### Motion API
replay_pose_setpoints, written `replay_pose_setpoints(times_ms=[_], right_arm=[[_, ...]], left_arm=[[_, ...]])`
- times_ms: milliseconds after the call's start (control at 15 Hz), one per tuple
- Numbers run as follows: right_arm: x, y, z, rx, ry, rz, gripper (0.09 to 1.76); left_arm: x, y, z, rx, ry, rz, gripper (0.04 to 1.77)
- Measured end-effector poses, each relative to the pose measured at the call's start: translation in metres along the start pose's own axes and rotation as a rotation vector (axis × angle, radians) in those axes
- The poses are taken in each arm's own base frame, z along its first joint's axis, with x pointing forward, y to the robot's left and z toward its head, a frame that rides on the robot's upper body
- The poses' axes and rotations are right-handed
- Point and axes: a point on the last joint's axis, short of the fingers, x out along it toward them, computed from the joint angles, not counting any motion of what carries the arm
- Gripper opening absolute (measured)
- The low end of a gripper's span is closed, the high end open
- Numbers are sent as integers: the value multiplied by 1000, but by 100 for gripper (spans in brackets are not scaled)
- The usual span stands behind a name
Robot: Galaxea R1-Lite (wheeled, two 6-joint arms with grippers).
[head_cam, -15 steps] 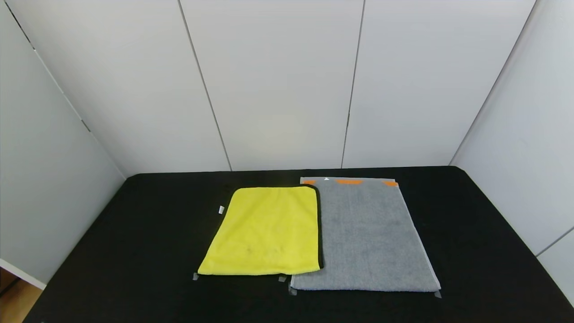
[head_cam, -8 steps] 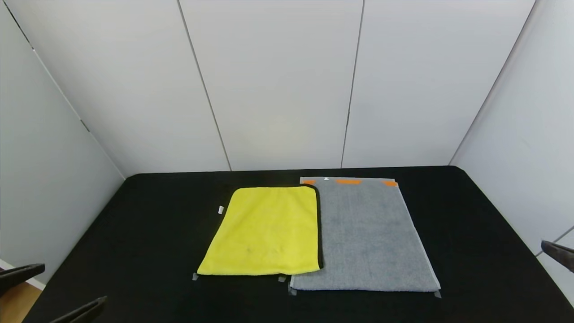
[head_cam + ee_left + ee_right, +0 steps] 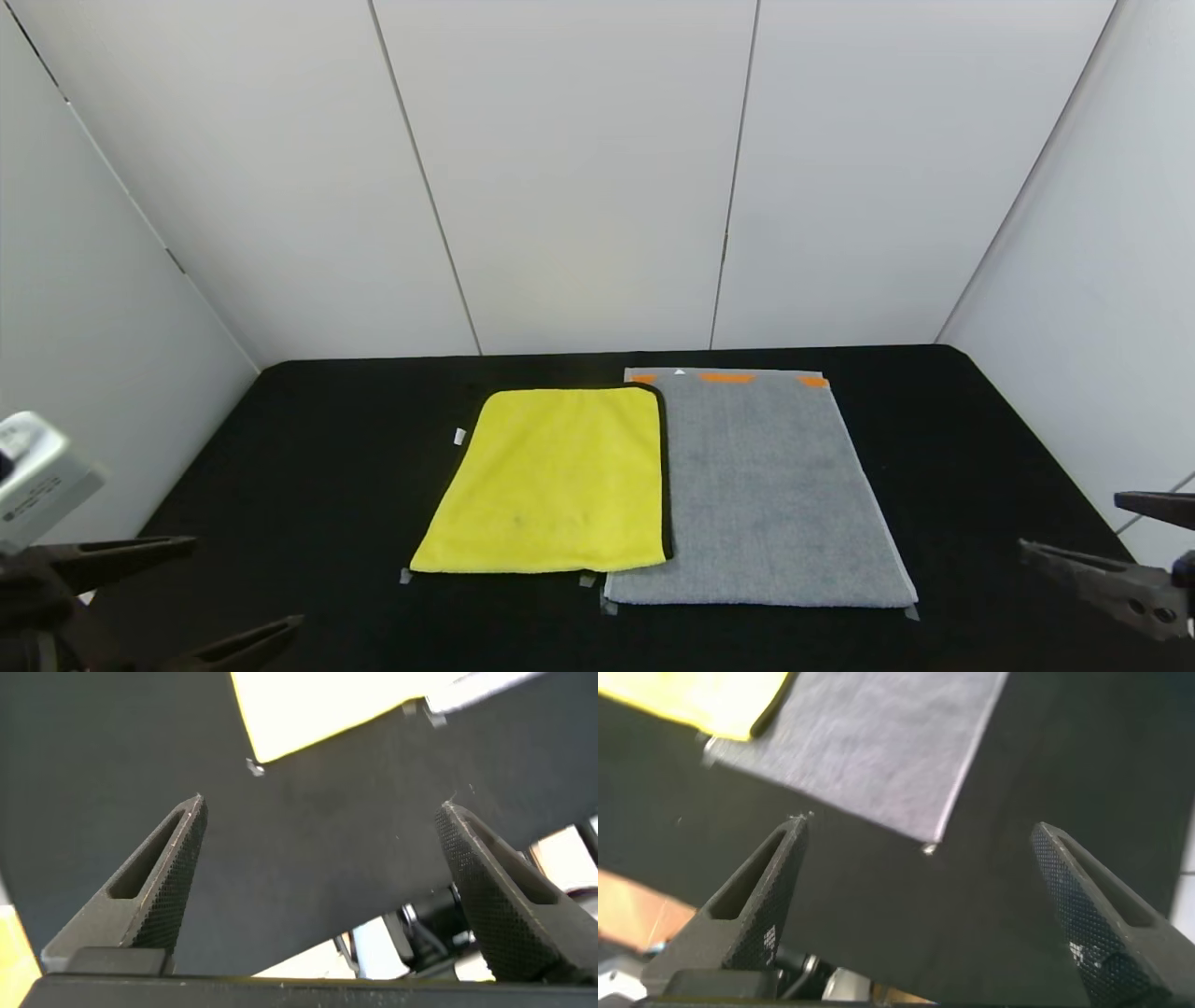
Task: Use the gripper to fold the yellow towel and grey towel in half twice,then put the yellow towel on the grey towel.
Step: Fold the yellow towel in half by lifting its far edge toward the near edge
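Both towels lie flat and unfolded on the black worktop (image 3: 317, 448), yellow towel (image 3: 555, 481) touching the grey towel (image 3: 766, 495) on its left; left gripper (image 3: 173, 597) and right gripper (image 3: 1111, 541) hang wide open beside them, empty, probably ready for a first fold

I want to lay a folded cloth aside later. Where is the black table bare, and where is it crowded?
Bare black table lies left of the bright yellow plush towel and right of the larger grey terry towel. The middle is crowded: the yellow one overlaps the grey one's edge. The open left gripper and open right gripper hover at the near corners.
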Motion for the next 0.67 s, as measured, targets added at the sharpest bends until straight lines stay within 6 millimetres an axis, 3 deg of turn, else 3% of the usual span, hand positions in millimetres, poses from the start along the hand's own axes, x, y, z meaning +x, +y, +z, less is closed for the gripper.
replay_pose_setpoints(times_ms=[400,667], right_arm=[[30,15,1,-53,101,91,171],[39,19,1,-64,134,108,171]], left_arm=[[28,0,11,30,94,-44,172],[39,0,13,31,134,-56,172]])
